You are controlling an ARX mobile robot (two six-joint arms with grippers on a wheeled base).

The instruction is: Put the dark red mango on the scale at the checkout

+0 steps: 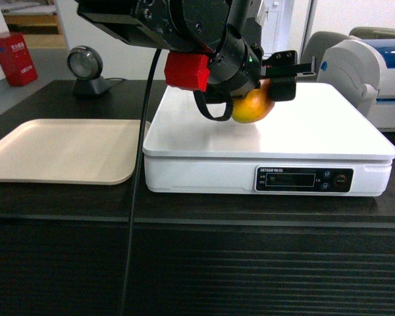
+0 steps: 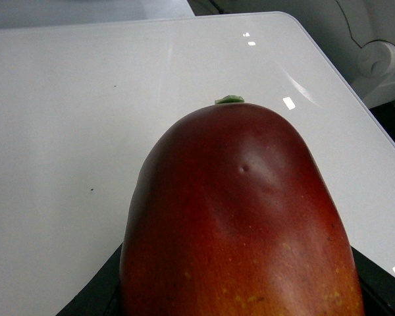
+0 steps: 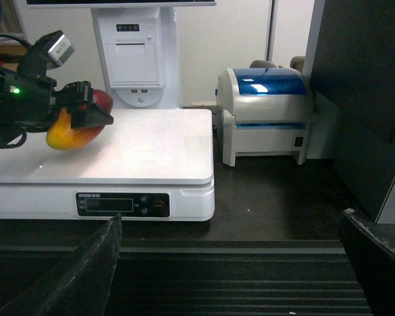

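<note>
Dark checkout counter (image 1: 66, 204) spans the whole near side, flat top, ribbed front panel below. Landmark: the white scale (image 1: 316, 131), sitting on the counter top, display strip and round buttons facing the robot. Light-coloured wall behind it in the right wrist view, with a white terminal stand (image 3: 137, 52) just behind the scale's back edge.

Left of the scale, touching or nearly touching its side: beige tray (image 1: 59, 151), flat on the counter. Right of the scale, just beside it: white label printer with a blue lid (image 3: 266, 112). Behind the tray, well back from the scale's left corner: round barcode scanner on a stand (image 1: 85, 69), and a red box (image 1: 13, 58) further left.

Left arm reaches in over the scale's platform from the upper left; a black cable hangs from it down across the scale's left edge. Left gripper (image 1: 263, 85) is clamped on the mango (image 1: 253, 105) (red on top, yellow-orange underneath), held low over the platform's middle; contact with the plate can't be told.

Right gripper (image 3: 230, 263) sits in front of the scale, near the ribbed counter edge, fingers spread wide, nothing between them.
</note>
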